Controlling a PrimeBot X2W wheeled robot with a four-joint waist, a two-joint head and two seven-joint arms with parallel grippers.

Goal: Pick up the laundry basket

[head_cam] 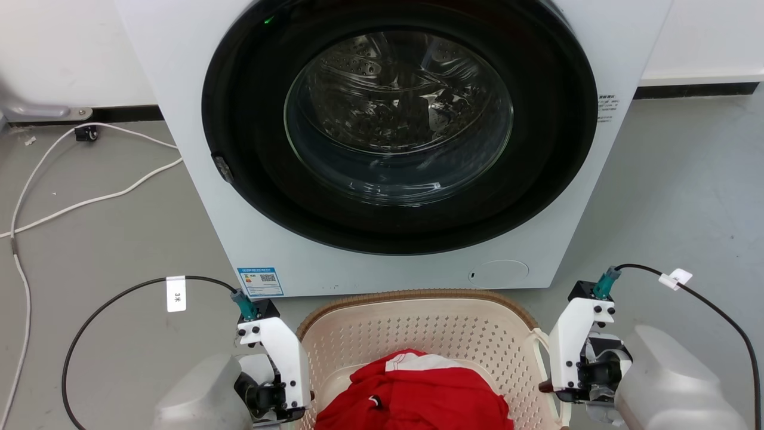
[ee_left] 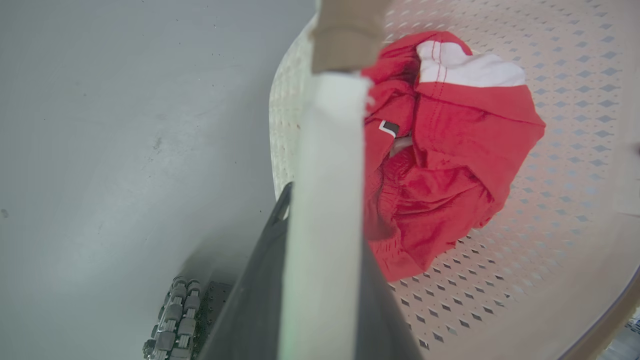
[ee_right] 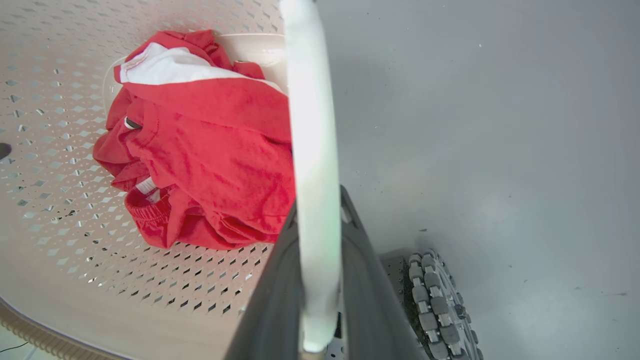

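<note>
The cream perforated laundry basket (head_cam: 418,328) with a brown woven rim sits low in the head view, just before the washing machine. A red and white garment (head_cam: 412,394) lies inside it. My left gripper (head_cam: 301,397) is at the basket's left side. In the left wrist view my left gripper (ee_left: 325,220) has its dark fingers (ee_left: 255,305) closed on the white side handle (ee_left: 327,150). My right gripper (head_cam: 546,387) is at the basket's right side. My right gripper (ee_right: 318,200) clamps the other white handle (ee_right: 310,125) in the right wrist view.
A white front-loading washing machine (head_cam: 179,89) with a closed round glass door (head_cam: 399,119) stands directly behind the basket. White cables (head_cam: 89,200) trail over the grey floor at left. My base wheels (ee_left: 175,315) (ee_right: 440,305) stand beside the basket.
</note>
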